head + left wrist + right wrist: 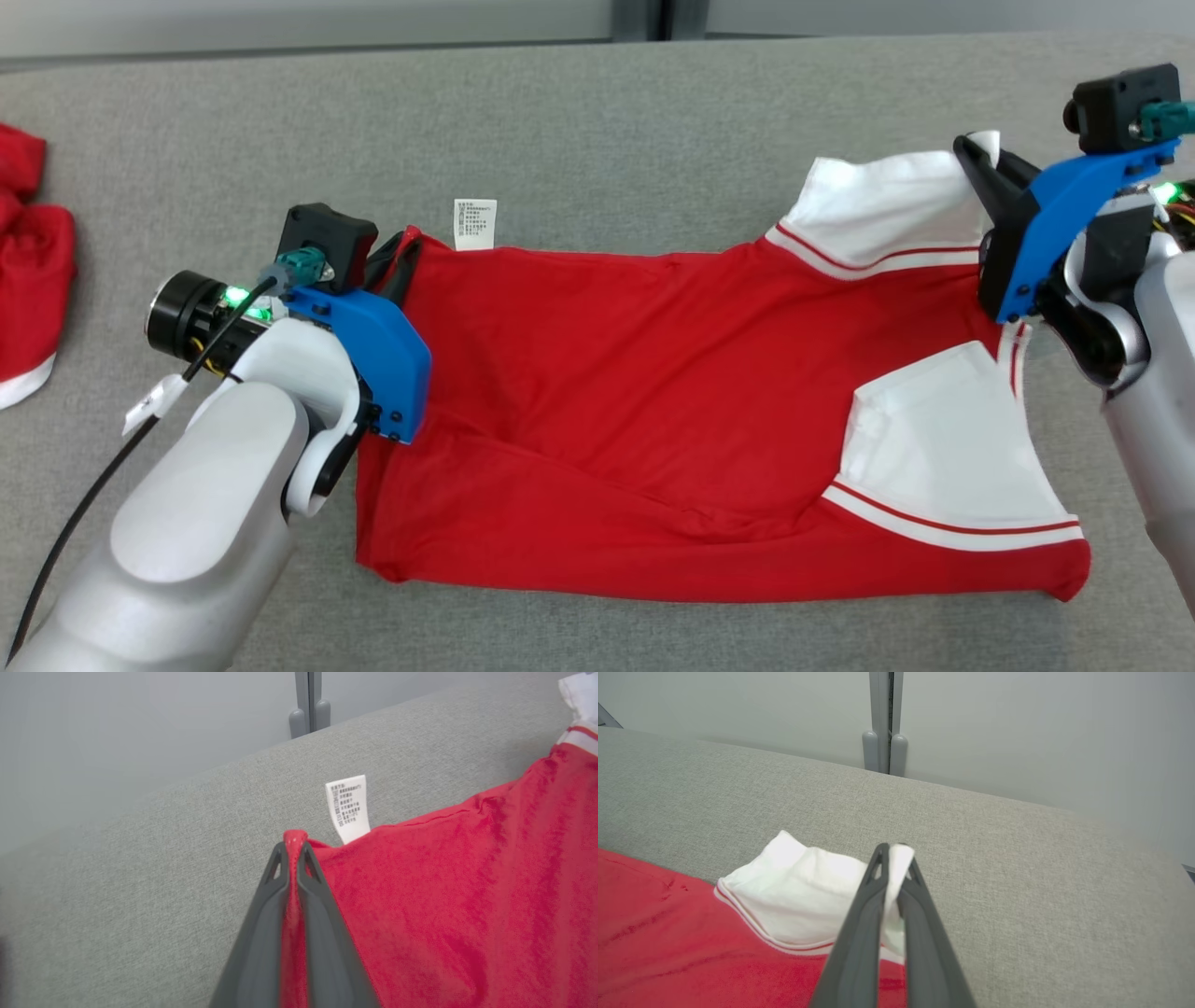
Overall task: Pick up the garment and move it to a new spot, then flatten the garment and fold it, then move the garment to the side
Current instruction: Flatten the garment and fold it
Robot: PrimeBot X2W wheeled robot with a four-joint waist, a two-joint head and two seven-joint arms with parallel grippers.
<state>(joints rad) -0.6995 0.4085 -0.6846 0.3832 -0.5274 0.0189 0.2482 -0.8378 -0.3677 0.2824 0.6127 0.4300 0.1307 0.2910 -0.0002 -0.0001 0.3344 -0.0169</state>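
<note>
The garment is a red shirt with white sleeves, spread sideways across the grey cloth surface. A white care label sticks out at its far edge. My left gripper is shut on the shirt's far left red corner; the left wrist view shows red fabric pinched between the dark fingers. At the far right, my right gripper is shut on the white sleeve. The right wrist view shows white cloth squeezed between its fingers. A second white sleeve lies folded over the near right part.
Another red garment with a white edge lies bunched at the left edge of the surface. A pale wall with a grey vertical post runs behind the far edge. Bare grey fabric stretches beyond the shirt toward the wall.
</note>
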